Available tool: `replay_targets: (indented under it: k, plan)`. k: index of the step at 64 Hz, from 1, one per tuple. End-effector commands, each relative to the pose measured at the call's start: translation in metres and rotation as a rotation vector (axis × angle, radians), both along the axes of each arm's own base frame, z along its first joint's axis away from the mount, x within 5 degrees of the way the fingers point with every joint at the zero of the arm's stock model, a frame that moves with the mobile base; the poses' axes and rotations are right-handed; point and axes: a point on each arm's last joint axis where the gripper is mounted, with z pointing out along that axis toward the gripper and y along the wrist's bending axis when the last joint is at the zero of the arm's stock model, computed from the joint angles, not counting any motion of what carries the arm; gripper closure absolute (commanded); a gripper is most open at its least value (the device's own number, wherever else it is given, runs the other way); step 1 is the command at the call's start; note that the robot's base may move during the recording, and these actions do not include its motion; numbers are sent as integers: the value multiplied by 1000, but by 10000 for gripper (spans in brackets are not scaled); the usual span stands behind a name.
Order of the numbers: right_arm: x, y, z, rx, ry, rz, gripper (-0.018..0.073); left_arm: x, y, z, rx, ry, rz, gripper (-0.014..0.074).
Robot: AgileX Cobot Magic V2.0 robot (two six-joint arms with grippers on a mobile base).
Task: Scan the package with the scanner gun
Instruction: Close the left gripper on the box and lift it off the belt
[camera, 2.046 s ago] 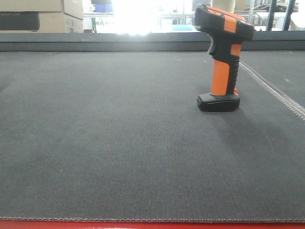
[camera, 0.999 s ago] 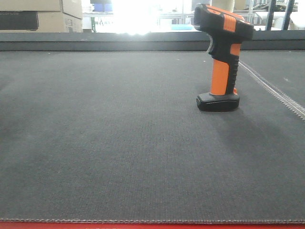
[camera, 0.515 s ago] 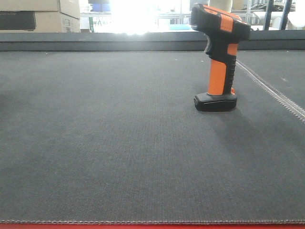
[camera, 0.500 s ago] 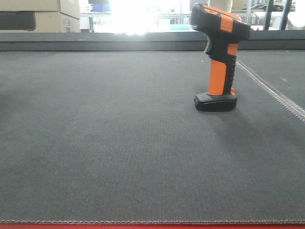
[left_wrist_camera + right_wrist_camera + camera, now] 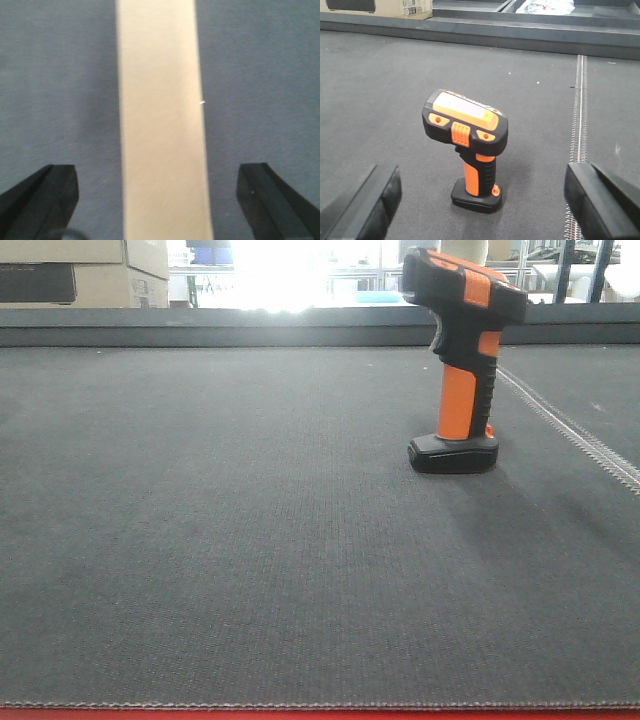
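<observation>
While neither arm has hold of anything, the pistol-shaped barcode scanner gun [image 5: 462, 360], black with an orange handle, stands upright on its flat foot toward the right of a dark grey woven mat [image 5: 250, 540]. The right gripper [image 5: 482, 212] faces it with jaws spread wide, one finger to each side and well clear of it. The left gripper [image 5: 157, 200], jaws equally wide, hangs over the plain tan cardboard package [image 5: 160, 115], which runs untouched between its black fingertips [image 5: 42, 192]; no label shows, and the front camera misses the package altogether. On this evidence the task has barely begun: scanner and package both wait to be grasped, and the scan itself is undone. A stitched seam [image 5: 580, 435] crosses the mat at right. Beyond a dark rail [image 5: 250, 332], stacked cardboard boxes [image 5: 90, 270] and a glaring window [image 5: 280, 270] suggest a warehouse-like room.
</observation>
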Motion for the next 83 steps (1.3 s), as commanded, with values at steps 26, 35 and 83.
replay_targets:
  k: [26,35,83]
  plan:
    - [1,0,5,-4,-37,-1,-9,26,8,-40,-69,82,-7,69]
    - [1,0,5,-4,-37,-1,-9,26,8,-40,-69,82,-7,209]
    - [1,0,5,-5,-38,0,-9,10,-28,6,-389,-122,26,707]
